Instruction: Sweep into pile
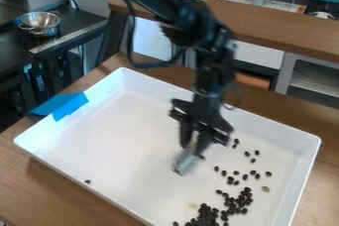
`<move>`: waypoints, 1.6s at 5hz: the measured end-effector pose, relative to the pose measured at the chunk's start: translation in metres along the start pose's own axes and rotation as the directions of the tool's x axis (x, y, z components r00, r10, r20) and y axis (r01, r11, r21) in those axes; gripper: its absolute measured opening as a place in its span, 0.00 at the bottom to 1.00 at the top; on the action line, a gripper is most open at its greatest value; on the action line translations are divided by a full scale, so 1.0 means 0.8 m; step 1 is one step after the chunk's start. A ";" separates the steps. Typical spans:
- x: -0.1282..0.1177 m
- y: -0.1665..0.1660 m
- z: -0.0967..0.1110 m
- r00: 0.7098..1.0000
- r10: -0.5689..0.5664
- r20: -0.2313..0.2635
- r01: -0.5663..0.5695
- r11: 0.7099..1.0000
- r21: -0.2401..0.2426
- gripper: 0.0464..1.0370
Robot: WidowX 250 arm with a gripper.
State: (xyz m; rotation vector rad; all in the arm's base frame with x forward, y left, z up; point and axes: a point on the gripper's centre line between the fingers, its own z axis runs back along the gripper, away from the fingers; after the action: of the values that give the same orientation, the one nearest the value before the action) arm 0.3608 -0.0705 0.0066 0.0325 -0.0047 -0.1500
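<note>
Dk oval beans (206, 215), dense clump w/ strays, in wht tray (112, 141); claw (193, 146) gripping blurry silvery tool (185, 163).

Black arm (162, 3) slants from upper left, bends down; pincer (193, 149) low, slightly tilted.

A hand could have passed over the white tray (99, 145) between the blue tape (69, 106) and the gripper (192, 151), while its raised walls, the gripper and what looked like dark beans (206, 215) stood in the way.
</note>
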 end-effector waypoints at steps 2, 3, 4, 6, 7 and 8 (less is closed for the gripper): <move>-0.005 -0.026 -0.002 0.999 -0.049 -0.005 0.049 0.999 -0.005 0.28; -0.006 -0.035 -0.001 0.997 -0.074 -0.007 0.074 0.997 -0.006 0.28; -0.010 -0.052 -0.001 0.992 -0.128 -0.012 0.127 0.992 -0.006 0.28; -0.029 -0.081 0.002 0.982 -0.181 -0.055 0.179 0.983 -0.039 0.28; -0.034 -0.087 0.003 0.979 -0.189 -0.080 0.185 0.981 -0.056 0.28; -0.037 -0.084 0.008 0.974 -0.207 -0.095 0.199 0.977 -0.080 0.28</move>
State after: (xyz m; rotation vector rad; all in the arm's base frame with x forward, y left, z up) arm 0.3211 -0.1328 0.0106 -0.0299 0.1072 -0.3531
